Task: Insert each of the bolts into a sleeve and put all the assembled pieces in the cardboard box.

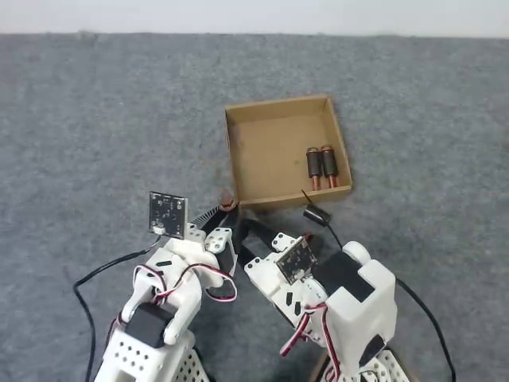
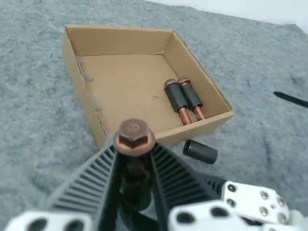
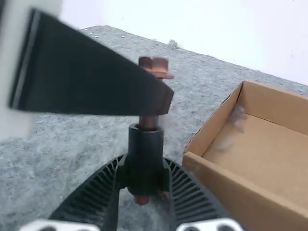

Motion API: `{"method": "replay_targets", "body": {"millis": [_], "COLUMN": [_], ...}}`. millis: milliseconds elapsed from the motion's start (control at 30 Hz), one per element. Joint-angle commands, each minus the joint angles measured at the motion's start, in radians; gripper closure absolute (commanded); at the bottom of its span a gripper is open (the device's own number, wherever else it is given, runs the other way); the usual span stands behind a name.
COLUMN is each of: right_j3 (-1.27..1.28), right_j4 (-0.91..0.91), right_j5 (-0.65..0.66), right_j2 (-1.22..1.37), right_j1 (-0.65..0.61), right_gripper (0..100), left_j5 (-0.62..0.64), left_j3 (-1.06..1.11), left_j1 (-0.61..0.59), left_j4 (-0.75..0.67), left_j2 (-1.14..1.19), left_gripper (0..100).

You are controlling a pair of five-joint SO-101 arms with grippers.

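1. Ribbed black fingers (image 2: 94, 182) of the left gripper (image 2: 134, 147) fill the foreground of the left wrist view. They are closed narrowly on a copper-coloured bolt (image 2: 134, 136), whose hexagonal flanged head sits just above the fingertips. Below the head, the shank runs into a smooth black cylindrical sleeve (image 2: 137, 190). Beyond the gripper, a shallow open cardboard box (image 2: 125, 82) rests on coarse grey carpet (image 2: 33, 120). Two assembled pieces (image 2: 183, 98) lie touching, side by side, against the box's right side wall. A loose sleeve (image 2: 199, 151) lies on its side on the carpet, just outside the box's near wall.
2. Right wrist view: the right gripper (image 3: 143, 166) clamps the sleeve upright between its ribbed fingers. The bolt head stands above the sleeve and the bolt tip pokes out beneath it. A flat black finger of the left gripper crosses the shank just above the sleeve. The box's corner edge is just beside this gripper, with carpet on the other side.
3. High view: both grippers meet near the box's near corner, and carpet stretches broadly away from them.
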Motion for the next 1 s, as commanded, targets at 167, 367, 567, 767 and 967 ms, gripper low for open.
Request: {"method": "replay_targets", "body": {"millis": [167, 367, 567, 767, 967], "right_j3": [-0.020, -0.020, -0.020, -0.020, -0.020], "right_j4": [-0.013, -0.013, -0.013, -0.013, -0.013], "right_j5": [0.012, 0.012, 0.012, 0.012, 0.012], "right_j2": [-0.065, -0.065, -0.065, -0.065, -0.065], "right_j1": [0.070, 0.067, 0.067, 0.067, 0.067], "right_gripper": [99.2, 99.2, 99.2, 99.2, 99.2], "left_j5": [-0.011, -0.011, -0.011, -0.011, -0.011], "left_j3": [-0.008, -0.008, -0.008, -0.008, -0.008], "left_j1": [0.008, 0.037, 0.043, 0.043, 0.043], "left_j4": [0.003, 0.003, 0.000, -0.002, 0.002], "left_j2": [-0.023, -0.023, -0.023, -0.023, -0.023], "left_gripper": [99, 99, 99, 99, 96]}}
